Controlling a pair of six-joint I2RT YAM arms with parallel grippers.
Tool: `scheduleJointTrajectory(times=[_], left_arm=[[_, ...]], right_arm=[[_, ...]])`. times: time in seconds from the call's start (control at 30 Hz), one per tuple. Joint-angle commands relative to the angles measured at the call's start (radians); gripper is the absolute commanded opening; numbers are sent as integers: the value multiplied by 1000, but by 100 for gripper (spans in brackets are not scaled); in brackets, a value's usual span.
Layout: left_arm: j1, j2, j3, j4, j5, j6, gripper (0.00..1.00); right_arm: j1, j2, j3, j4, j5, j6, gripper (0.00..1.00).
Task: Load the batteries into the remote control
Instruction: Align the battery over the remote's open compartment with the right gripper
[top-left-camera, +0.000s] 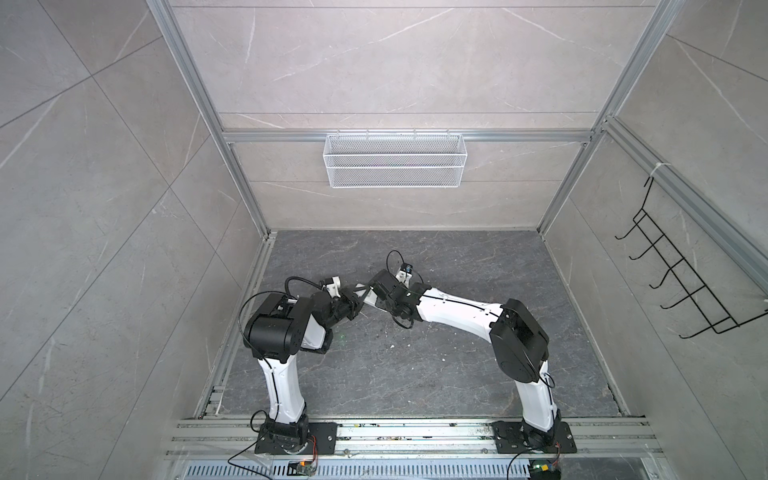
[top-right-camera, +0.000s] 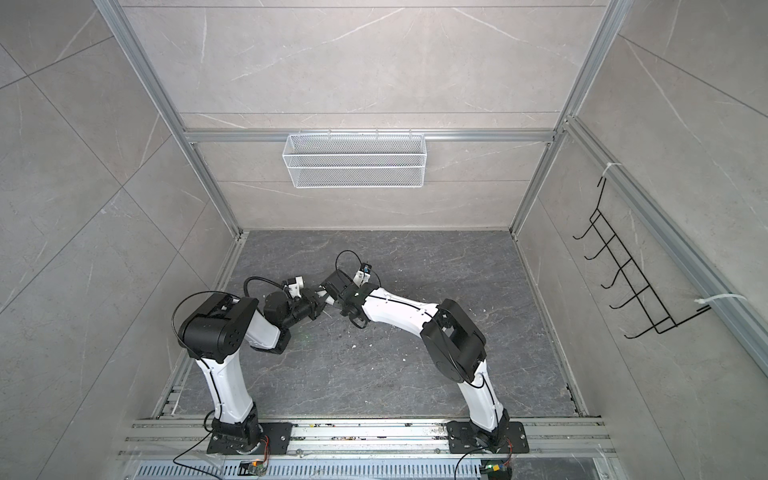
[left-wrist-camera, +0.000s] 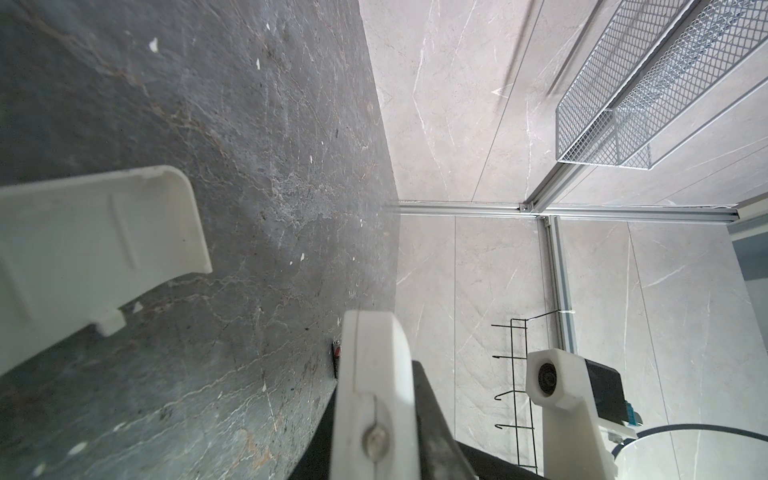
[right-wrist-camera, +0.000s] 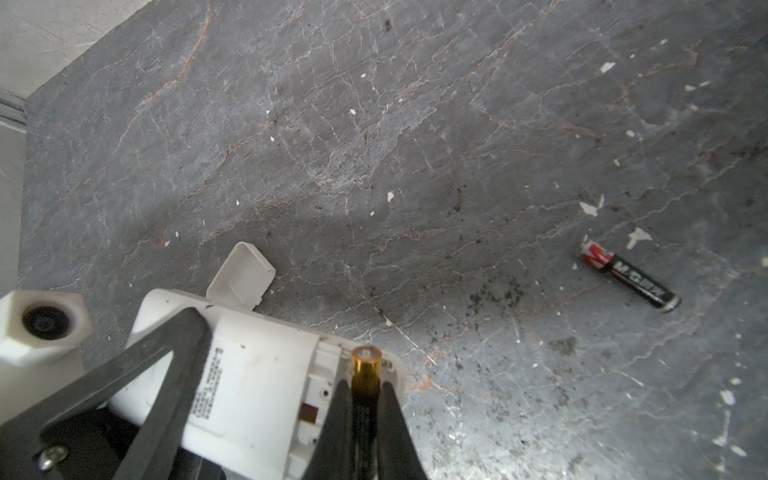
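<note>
The remote control is a white handset turned back side up, its battery bay open. My left gripper is shut on it, with black fingers across its body. In the left wrist view the remote shows edge-on. My right gripper is shut on one of the batteries, whose gold-rimmed end sits over the open bay. A second black and red battery lies loose on the table. In a top view the two grippers meet at mid-table, left and right.
The white battery cover lies on the dark stone table beside the remote. A white mesh basket hangs on the back wall. A black wire hook rack hangs on the right wall. White specks dot the table.
</note>
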Motion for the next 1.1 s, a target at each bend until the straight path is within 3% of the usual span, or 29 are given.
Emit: scheduleJointTrajectory(times=[0.0, 1.07], left_arm=[[7, -13, 12, 50, 18, 17, 0], [7, -19, 5, 50, 13, 23, 0]], right_arm=[[11, -13, -28, -16, -5, 7, 0], [13, -78, -96, 23, -62, 164, 0]])
